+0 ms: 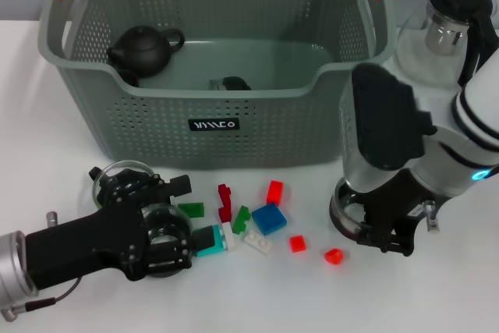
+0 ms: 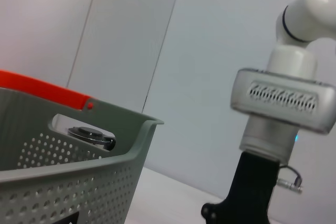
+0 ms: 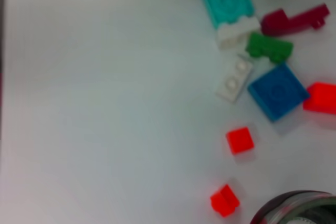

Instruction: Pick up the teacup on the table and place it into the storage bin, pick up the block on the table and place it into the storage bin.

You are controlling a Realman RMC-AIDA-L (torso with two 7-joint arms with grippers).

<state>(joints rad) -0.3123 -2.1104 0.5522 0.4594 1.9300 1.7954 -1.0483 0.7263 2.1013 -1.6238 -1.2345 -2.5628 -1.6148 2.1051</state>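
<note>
Hovering at lower left, the left gripper is above the teal block, jaws unclear, below the storage bin.

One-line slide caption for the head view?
Left hand well above the teal block among scattered blocks; right hand beside them; storage bin behind holds a dark teapot.

The setting looked like a robot test lab rather than a home. A plain white table stood against bare pale wall panels, and on it lay staged props: a perforated storage bin, scattered toy blocks, a dark teapot and a glass pitcher.
</note>
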